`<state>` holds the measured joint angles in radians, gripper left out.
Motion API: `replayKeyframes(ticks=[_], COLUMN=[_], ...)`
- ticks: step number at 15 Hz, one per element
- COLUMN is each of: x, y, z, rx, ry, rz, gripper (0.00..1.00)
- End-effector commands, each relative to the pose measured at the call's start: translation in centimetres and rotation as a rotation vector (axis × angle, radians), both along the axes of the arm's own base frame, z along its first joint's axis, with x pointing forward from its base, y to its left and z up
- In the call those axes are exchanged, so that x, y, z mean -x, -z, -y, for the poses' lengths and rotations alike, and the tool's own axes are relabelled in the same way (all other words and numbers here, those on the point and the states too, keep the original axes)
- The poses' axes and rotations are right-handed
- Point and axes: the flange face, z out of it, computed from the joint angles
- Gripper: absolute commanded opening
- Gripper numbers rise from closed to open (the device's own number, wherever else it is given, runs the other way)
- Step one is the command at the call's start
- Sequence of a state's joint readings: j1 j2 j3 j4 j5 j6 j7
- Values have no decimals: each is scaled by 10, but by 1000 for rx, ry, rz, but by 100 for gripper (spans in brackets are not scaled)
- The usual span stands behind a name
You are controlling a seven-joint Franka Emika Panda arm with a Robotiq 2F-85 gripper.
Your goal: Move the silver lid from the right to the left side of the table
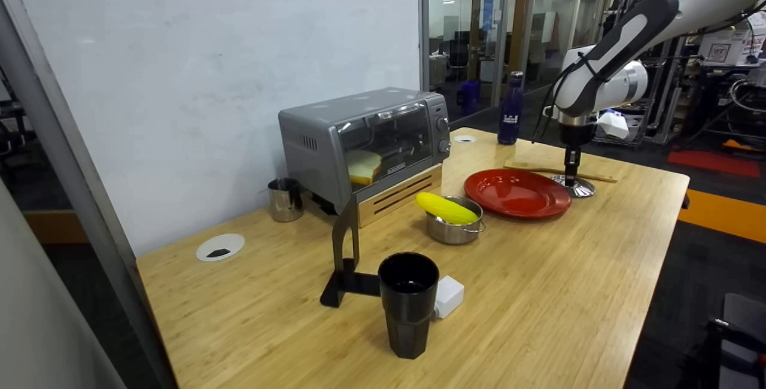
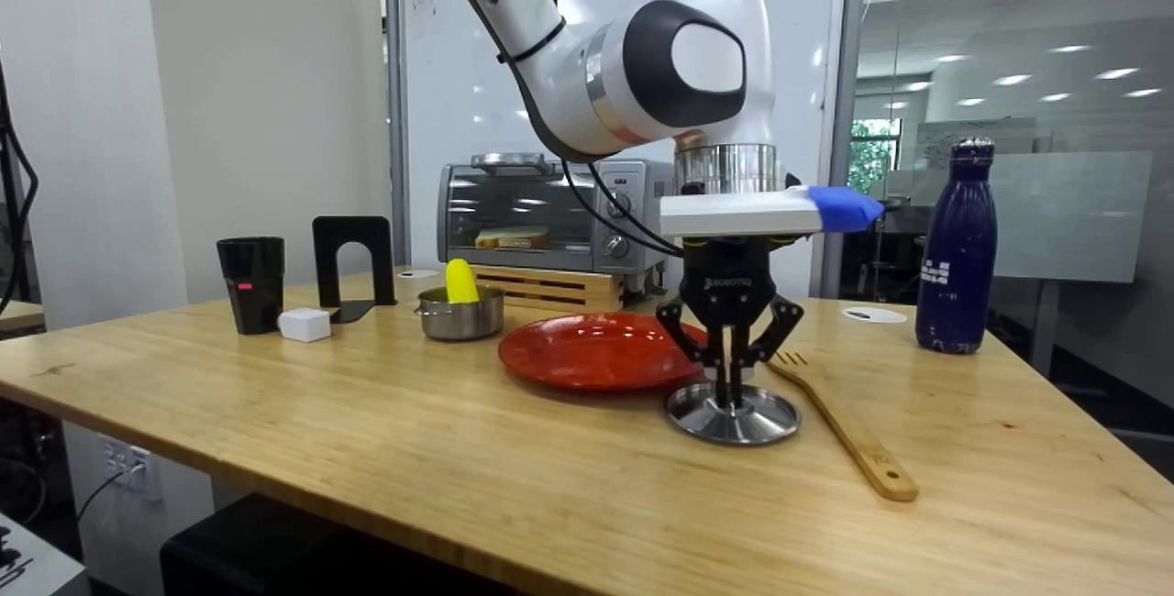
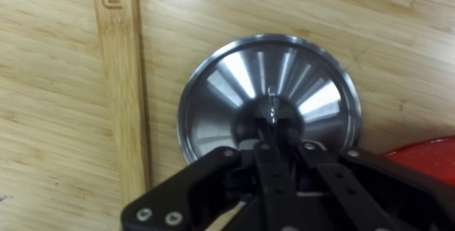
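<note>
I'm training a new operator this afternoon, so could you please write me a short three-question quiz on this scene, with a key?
1. Short answer: which part of the small, round, shiny silver lid reaches between the jaws of the black two-fingered gripper?
2. True or false: the long wooden fork lies apart from the lid.
3. Multiple choice: what does the small, round metal pot hold? (a) a white block; (b) a black cup; (c) a long yellow object.

Key: 1. Its handle; 2. True; 3. c.
</note>
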<state>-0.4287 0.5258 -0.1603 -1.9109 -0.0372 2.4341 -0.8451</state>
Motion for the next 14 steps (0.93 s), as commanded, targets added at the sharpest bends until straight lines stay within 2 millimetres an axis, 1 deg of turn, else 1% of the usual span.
replayKeyframes(ticks=[1, 4, 7, 11, 13, 14], x=[-3, -1, 7, 30, 43, 51], y=[5, -2, -17, -53, -71, -80], z=[0, -2, -4, -8, -14, -20], rx=[6, 4, 6, 46, 49, 53], ry=[-12, -14, -16, -66, -119, -150], rz=[-20, -22, -39, -114, -192, -238], gripper=[0, 1, 1, 1, 1, 1])
